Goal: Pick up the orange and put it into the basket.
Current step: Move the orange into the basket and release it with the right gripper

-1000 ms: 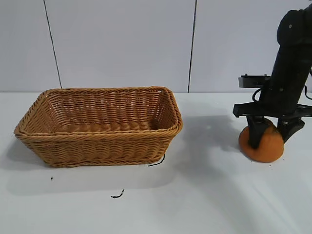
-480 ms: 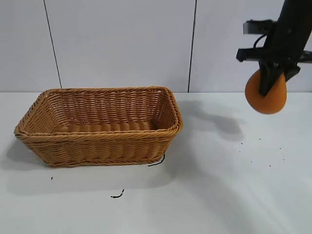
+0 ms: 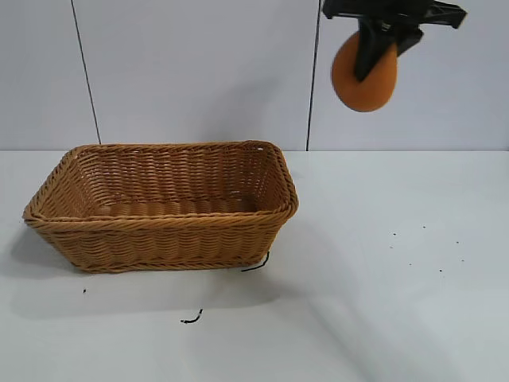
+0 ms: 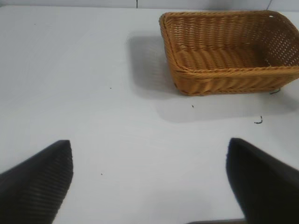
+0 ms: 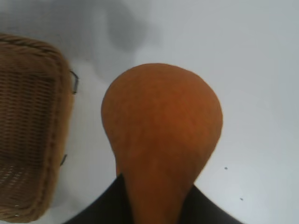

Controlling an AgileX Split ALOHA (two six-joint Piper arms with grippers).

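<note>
My right gripper [image 3: 380, 49] is shut on the orange [image 3: 359, 79] and holds it high in the air, up and to the right of the basket [image 3: 163, 205]. The orange is dull orange and pear-shaped. In the right wrist view the orange [image 5: 163, 126] fills the middle, with the gripper [image 5: 156, 205] clamped on its narrow end and the basket's corner [image 5: 28, 130] below at one side. My left gripper [image 4: 149, 182] is open and empty over bare table; the basket [image 4: 229, 49] lies far off in its view.
The white table [image 3: 374, 302] carries small dark specks and two short dark threads [image 3: 191, 319] near the basket's front. A panelled grey wall stands behind.
My right gripper has lifted the orange from the table at the right, high up, and carried it leftwards toward the basket. The basket has not moved.
</note>
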